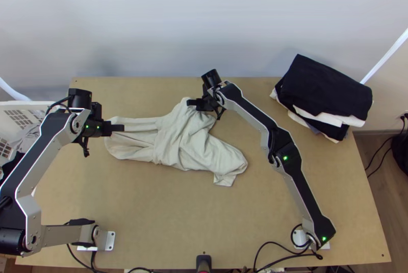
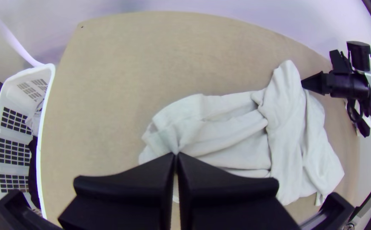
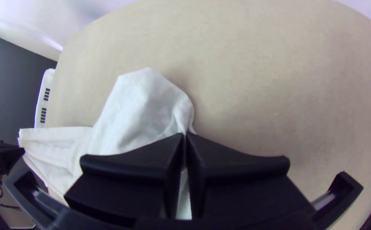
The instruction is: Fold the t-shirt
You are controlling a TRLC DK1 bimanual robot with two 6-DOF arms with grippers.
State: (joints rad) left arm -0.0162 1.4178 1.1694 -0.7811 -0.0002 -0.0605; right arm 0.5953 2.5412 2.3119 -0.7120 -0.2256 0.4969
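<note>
The pale t-shirt (image 1: pixel 178 138) lies bunched and wrinkled across the middle of the table, stretched toward the left. At its left end my left gripper (image 1: pixel 121 128) is shut on the cloth; in the left wrist view creases run into the tips of the left gripper (image 2: pixel 176 156) from the t-shirt (image 2: pixel 232 132). My right gripper (image 1: pixel 189 103) is at the far edge of the cloth, near its raised upper part. In the right wrist view the right gripper (image 3: pixel 184 135) is shut on a pinched fold of the t-shirt (image 3: pixel 130 115).
A stack of folded dark and white clothes (image 1: pixel 324 92) sits at the table's far right corner. A white basket (image 2: pixel 47 127) with clothes in it stands beyond the left edge. Bare wood (image 1: pixel 168 212) lies between the t-shirt and the near edge.
</note>
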